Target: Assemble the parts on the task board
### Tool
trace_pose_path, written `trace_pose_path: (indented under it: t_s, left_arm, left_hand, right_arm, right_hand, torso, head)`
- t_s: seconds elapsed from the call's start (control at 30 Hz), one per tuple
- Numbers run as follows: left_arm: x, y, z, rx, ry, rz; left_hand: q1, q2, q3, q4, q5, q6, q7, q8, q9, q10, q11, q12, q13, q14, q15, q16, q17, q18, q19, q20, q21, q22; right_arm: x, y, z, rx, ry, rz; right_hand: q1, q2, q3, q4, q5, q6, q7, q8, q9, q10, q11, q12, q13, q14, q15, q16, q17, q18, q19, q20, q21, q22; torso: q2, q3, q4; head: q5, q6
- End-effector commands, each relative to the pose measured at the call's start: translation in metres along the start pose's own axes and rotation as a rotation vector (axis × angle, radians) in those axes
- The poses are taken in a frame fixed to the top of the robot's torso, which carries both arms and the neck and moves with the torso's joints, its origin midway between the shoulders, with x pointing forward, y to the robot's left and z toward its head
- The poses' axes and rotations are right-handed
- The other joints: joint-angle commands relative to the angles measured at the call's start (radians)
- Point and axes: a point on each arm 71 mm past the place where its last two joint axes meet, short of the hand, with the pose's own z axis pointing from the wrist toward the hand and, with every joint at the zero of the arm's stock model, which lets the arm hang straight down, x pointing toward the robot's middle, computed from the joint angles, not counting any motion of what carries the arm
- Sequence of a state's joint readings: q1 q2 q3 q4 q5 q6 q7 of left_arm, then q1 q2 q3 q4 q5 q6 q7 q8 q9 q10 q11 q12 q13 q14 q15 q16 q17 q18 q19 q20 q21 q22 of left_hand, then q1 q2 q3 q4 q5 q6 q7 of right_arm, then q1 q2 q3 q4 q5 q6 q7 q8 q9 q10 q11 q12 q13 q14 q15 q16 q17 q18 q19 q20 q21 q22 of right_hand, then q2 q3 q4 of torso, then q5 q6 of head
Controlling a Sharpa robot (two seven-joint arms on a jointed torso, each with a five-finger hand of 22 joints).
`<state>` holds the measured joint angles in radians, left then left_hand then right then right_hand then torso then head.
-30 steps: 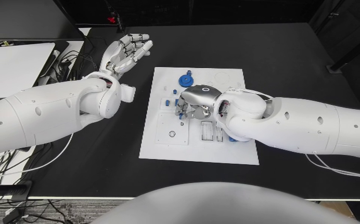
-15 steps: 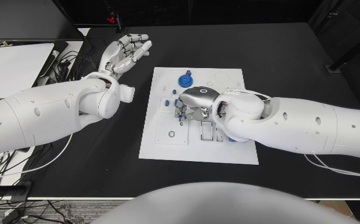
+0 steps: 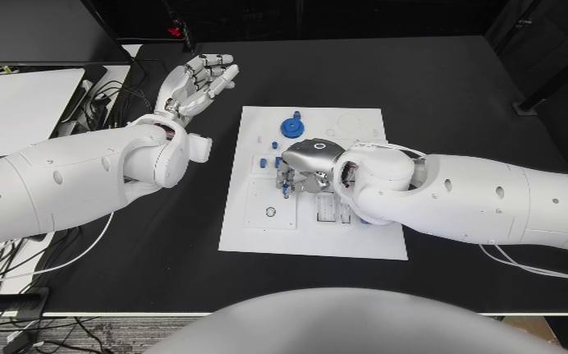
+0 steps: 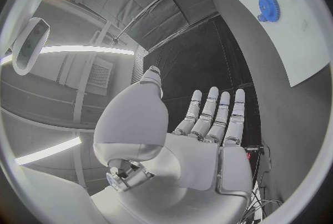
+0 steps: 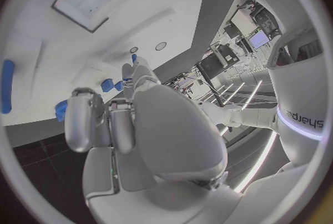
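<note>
The white task board (image 3: 355,235) lies mid-table. My right hand (image 3: 305,169) hangs over its middle with fingers curled down, and a small blue part (image 3: 286,191) shows at its fingertips, seemingly pinched; the same blue part (image 5: 134,58) pokes out past the fingers in the right wrist view. A blue gear (image 3: 290,127) and a smaller blue piece (image 3: 297,115) sit at the board's far end, and another small blue part (image 3: 262,161) lies near its left edge. My left hand (image 3: 199,81) is held flat and spread above the black table, left of the board's far corner, holding nothing. The left wrist view shows that hand (image 4: 208,129) and the gear (image 4: 267,6).
A square recessed block (image 3: 270,206) and slotted fixtures (image 3: 328,204) sit on the board's near half, partly under my right forearm. A white surface (image 3: 35,99) and loose cables (image 3: 112,91) lie off the table's left side.
My right hand has shifted slightly toward the board's near end, fingers still curled down. The left hand has stayed where it was.
</note>
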<state>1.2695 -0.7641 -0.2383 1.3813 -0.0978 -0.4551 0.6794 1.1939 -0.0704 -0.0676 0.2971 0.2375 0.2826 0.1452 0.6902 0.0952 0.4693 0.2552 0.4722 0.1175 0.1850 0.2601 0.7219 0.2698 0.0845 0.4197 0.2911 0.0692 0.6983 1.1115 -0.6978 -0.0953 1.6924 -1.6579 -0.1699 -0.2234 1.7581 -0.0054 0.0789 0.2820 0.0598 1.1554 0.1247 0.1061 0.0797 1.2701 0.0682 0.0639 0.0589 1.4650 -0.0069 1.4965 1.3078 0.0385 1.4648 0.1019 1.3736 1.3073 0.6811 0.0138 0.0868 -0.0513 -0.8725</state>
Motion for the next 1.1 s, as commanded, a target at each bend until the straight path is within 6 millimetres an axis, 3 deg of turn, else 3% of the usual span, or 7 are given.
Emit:
trace_pose_path:
  t_s: [0.03,0.43,1.1]
  left_arm:
    - [0.0002,-0.0085,0.0,0.111,0.005,-0.006]
    - [-0.0008,-0.0083,-0.0002,0.109,0.002,-0.005]
    - [-0.0002,-0.0081,0.0002,0.108,0.004,-0.006]
  left_hand:
    - [-0.002,0.01,0.006,-0.001,0.004,-0.008,0.15,0.006,-0.001,-0.005,0.001,0.003,-0.001,-0.004,0.0,0.006,-0.001,0.004,0.005,-0.001,0.001,-0.002]
    - [-0.002,0.01,0.006,-0.001,0.004,-0.008,0.15,0.006,-0.001,-0.005,0.001,0.003,-0.001,-0.004,0.0,0.006,-0.001,0.004,0.005,-0.001,0.001,-0.002]
    - [-0.002,0.014,0.007,-0.001,0.004,-0.009,0.15,0.008,-0.002,-0.007,0.001,0.007,-0.002,-0.005,0.0,0.008,-0.004,0.003,0.004,-0.001,0.001,-0.003]
  right_arm:
    - [0.0019,0.0012,0.0007,0.0,0.018,-0.014]
    - [0.005,0.0017,0.0012,0.003,0.033,-0.014]
    - [0.0046,0.0015,0.0003,0.001,0.023,-0.034]
  right_hand:
    - [-0.003,-0.007,0.008,0.0,0.006,-0.001,0.007,0.006,0.001,-0.006,-0.001,-0.003,0.001,0.081,-0.001,-0.003,0.142,0.013,0.003,-0.003,-0.005,0.17]
    - [-0.003,-0.006,0.009,0.0,0.007,-0.001,0.007,0.006,0.001,-0.006,-0.001,-0.003,0.001,0.08,-0.001,-0.004,0.141,0.013,0.003,-0.003,-0.007,0.169]
    - [-0.004,-0.007,0.011,0.0,0.007,-0.002,0.008,0.004,0.001,-0.008,0.0,-0.003,0.001,0.081,0.0,-0.004,0.142,0.013,0.002,-0.002,-0.008,0.169]
  torso:
    - [0.0,-0.0005,0.0]
    - [0.0,-0.0003,-0.0005]
    - [0.0,0.0,-0.0001]
  head:
    - [0.001,0.0]
    - [0.004,0.0]
    - [-0.004,0.0]
